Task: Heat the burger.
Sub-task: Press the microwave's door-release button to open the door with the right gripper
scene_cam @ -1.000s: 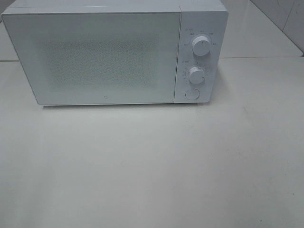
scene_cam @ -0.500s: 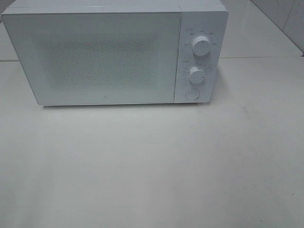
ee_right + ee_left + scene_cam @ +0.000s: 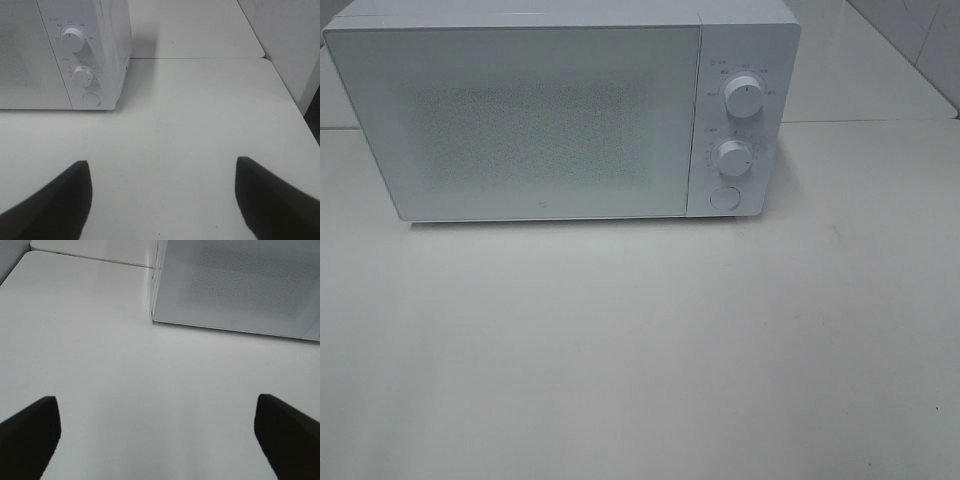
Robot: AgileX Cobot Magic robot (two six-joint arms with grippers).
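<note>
White microwave point(image 3: 560, 110) sits at 12 o'clock on the pale counter point(image 3: 640, 350), its speckled door point(image 3: 520, 120) shut. At 3 o'clock from the door runs the control panel: upper knob point(image 3: 744, 97), lower knob point(image 3: 733, 158) at 6 o'clock from it, then a round button point(image 3: 724, 197) lower again. The burger shows in no view, and nothing can be made out through the door, so its place cannot be told. The left fingers point(image 3: 30, 440) stand spread wide above bare counter, holding nothing, facing the door's corner. The right fingers point(image 3: 55, 205) stand wide apart too, empty, facing the panel's knobs.
</note>
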